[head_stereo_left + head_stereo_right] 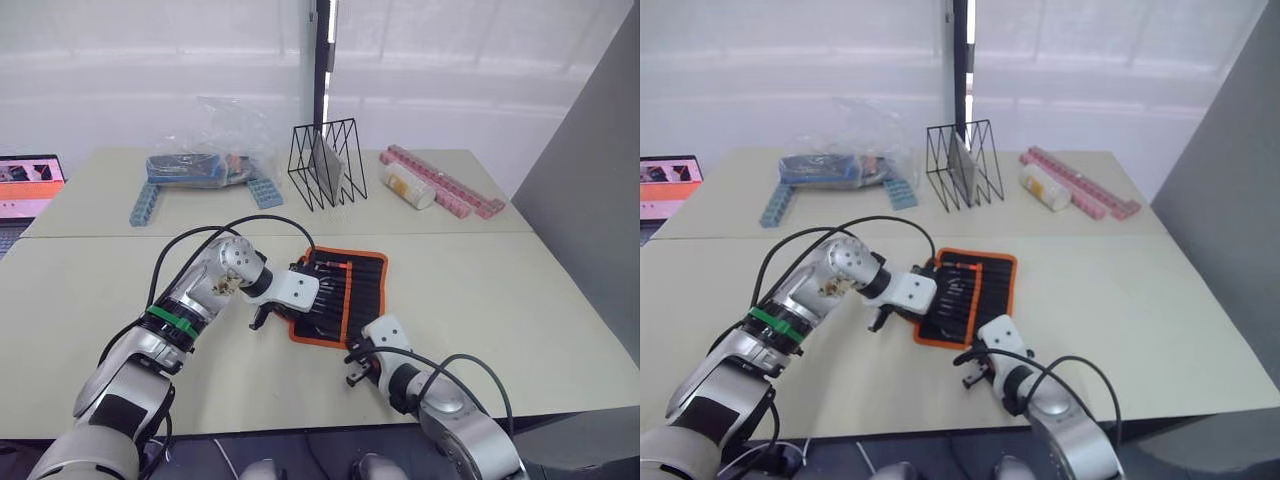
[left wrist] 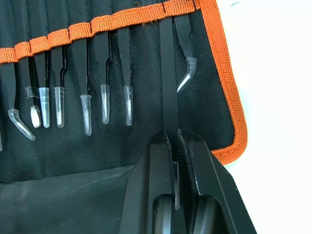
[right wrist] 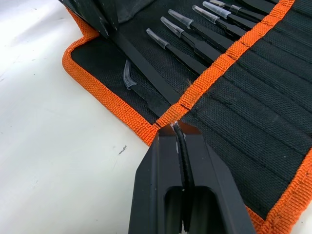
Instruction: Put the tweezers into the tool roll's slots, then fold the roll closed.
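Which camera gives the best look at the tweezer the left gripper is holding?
The left wrist view: the tweezer runs from the left gripper up into its slot. The right wrist view shows it slanting across the tool roll; the eye views show it too small to tell.

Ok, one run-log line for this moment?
left fingers: shut on slim black tweezer, sliding it into slot | right fingers: shut on orange-trimmed black fabric tool roll edge | roll open

My left gripper sits mid-frame, fingers clamped together. My right gripper, lower centre, has its fingers pressed closed too.
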{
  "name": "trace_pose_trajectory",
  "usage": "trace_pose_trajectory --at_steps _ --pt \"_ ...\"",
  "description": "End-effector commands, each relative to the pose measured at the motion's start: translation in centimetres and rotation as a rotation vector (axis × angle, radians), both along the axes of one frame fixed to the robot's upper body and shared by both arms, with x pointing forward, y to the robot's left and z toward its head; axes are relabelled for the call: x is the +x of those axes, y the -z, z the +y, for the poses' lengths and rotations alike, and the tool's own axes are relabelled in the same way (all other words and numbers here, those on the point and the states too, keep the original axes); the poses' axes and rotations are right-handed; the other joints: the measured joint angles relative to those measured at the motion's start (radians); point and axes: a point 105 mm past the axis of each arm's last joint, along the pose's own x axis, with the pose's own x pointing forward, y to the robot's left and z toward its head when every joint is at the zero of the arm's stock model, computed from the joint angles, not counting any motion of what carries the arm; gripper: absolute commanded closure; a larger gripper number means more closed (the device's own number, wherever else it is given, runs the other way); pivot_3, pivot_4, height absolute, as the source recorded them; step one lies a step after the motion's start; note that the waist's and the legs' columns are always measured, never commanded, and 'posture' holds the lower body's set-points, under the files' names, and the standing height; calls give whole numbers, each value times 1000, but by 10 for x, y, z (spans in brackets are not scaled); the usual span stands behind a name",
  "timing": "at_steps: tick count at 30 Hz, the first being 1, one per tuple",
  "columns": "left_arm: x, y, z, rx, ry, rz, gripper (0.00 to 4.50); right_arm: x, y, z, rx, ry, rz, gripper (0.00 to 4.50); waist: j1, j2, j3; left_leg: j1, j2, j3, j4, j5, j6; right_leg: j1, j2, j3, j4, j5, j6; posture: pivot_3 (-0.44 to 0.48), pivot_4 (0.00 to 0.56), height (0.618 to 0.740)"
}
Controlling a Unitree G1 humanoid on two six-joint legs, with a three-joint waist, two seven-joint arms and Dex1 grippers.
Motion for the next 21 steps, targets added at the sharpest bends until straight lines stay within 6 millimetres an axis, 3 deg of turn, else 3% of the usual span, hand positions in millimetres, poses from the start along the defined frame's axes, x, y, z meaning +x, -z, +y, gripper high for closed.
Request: trace_pose_trajectory --at_steps 1,11,21 --pt "-11 -19 -39 -121 112 -28 4485 -18 44 2 -51 -21 190 4500 6 0 0 0 0 0 2 -1 1 0 0 0 1 0 0 0 150 737" --pt "-8 -46 -38 -119 145 -102 4485 -18 45 3 -51 -21 192 4500 13 -2 -1 -1 -2 -2 5 -1 2 2 -1 1 1 1 2 0 150 737" --pt "2 -21 -14 -63 110 -79 4485 -17 45 1 -55 -22 187 4500 10 -1 -1 -1 -2 -2 5 -1 2 1 0 0 1 1 2 0 150 737"
